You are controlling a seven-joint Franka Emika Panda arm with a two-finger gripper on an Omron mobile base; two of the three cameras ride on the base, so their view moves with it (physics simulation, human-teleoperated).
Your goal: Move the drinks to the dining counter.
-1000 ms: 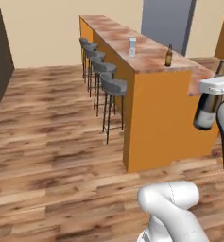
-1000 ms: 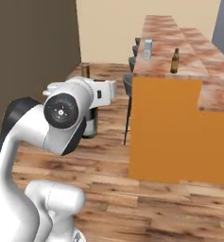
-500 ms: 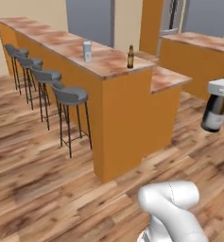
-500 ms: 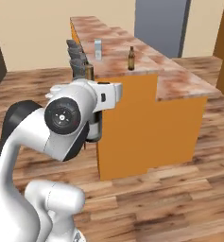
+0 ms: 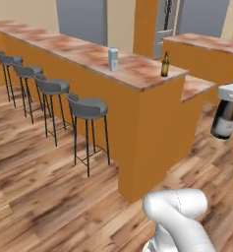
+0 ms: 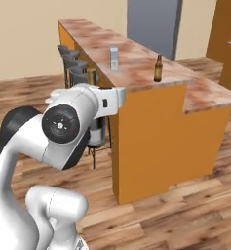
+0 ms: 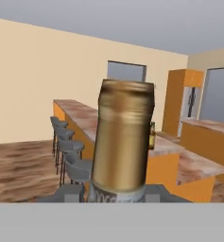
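Meanwhile gripper (image 7: 118, 196) clamps wine bottle (image 5: 226, 119); carton (image 5: 113, 59), beer bottle (image 5: 164, 64) on dining counter (image 5: 78, 49).

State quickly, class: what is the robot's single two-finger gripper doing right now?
Gripper: closed on the tall dark wine bottle with a gold foil neck, carried upright off to the side of the long marble-topped orange dining counter.

Four grey bar stools (image 5: 88, 109) stand in a row on the wood plank floor (image 5: 34, 197). A second orange-sided island (image 5: 201, 54) stands behind, before grey doors (image 5: 83, 19).
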